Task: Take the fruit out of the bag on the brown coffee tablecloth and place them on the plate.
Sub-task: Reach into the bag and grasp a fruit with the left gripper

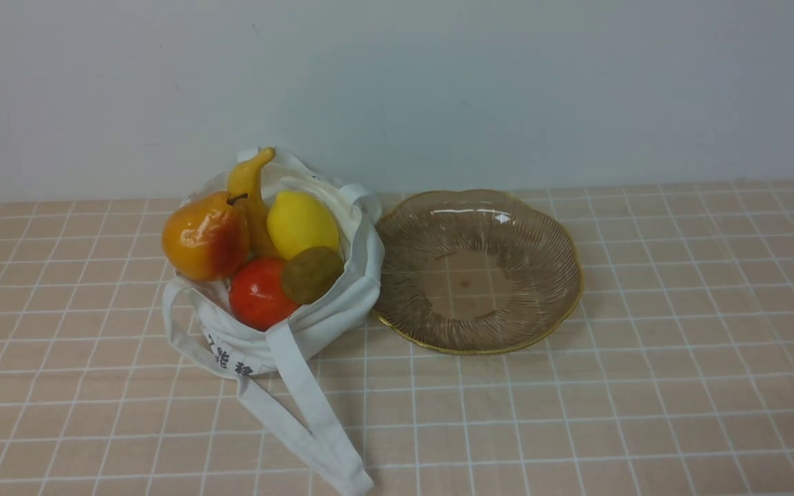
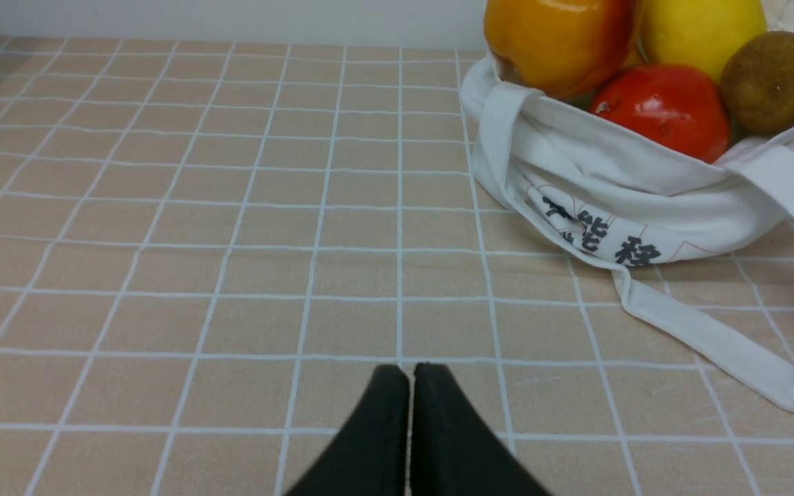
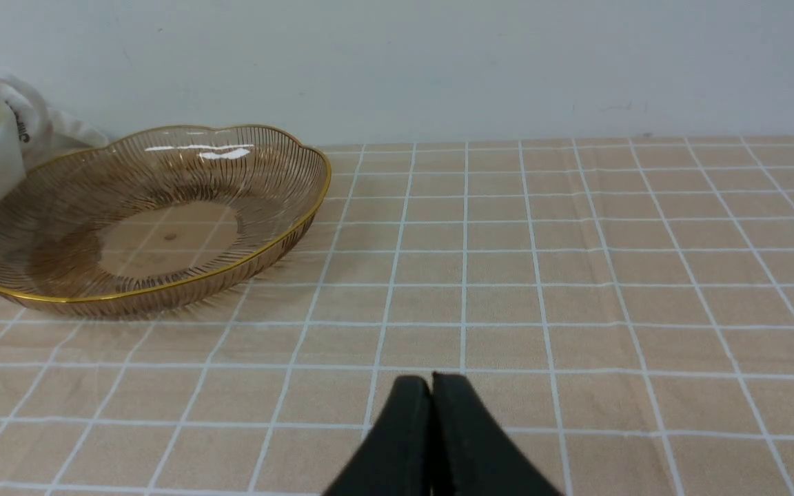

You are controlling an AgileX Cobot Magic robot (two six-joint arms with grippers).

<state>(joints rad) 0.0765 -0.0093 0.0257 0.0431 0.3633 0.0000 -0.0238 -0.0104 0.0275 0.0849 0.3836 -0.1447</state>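
The white bag [image 1: 314, 324] stands left of centre on the checked tablecloth [image 1: 576, 413], holding a pear [image 1: 200, 234], a banana [image 1: 249, 186], a lemon [image 1: 300, 224], a red fruit [image 1: 256, 295] and a kiwi [image 1: 311, 274]. The amber glass plate [image 1: 548, 275] sits empty just right of it. The bag [image 2: 611, 186] also shows in the left wrist view, the plate [image 3: 45, 275] in the right wrist view. My left gripper [image 2: 411, 375] is shut and empty, low over the cloth, short of the bag. My right gripper [image 3: 431, 384] is shut and empty, short of the plate. Neither gripper shows in the front view.
The bag's long straps [image 1: 314, 413] trail across the cloth toward the front edge. A pale wall [image 1: 507, 89] runs behind the table.
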